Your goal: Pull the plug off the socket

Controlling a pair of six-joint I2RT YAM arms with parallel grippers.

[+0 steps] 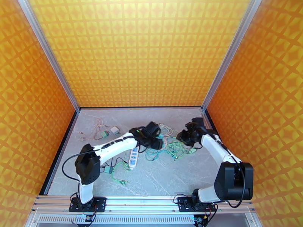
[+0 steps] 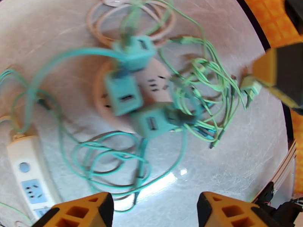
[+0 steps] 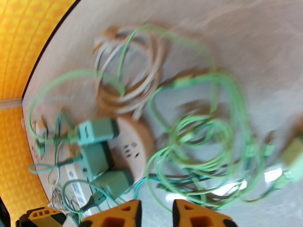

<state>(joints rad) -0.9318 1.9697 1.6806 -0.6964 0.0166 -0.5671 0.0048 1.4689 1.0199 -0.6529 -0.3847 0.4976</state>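
Your left pincer (image 2: 153, 212) hangs released, its blocky orange fingertips (image 2: 81, 210) spread wide at the bottom of the left wrist frame with nothing between them. Your right pincer (image 3: 156, 215) has its orange tips only narrowly parted, and it too is empty. The round, pale plastic socket hub (image 2: 153, 82) lies flat on the glossy grey marbled counter (image 2: 235, 156), centre-left of the left wrist frame. Three boxy teal plugs (image 2: 123, 93) sit on its face, blurred. Thin mint-green cables (image 2: 206, 84) coil in a loose tangle to its right, and a long white power strip (image 2: 24, 169) lies lower left.
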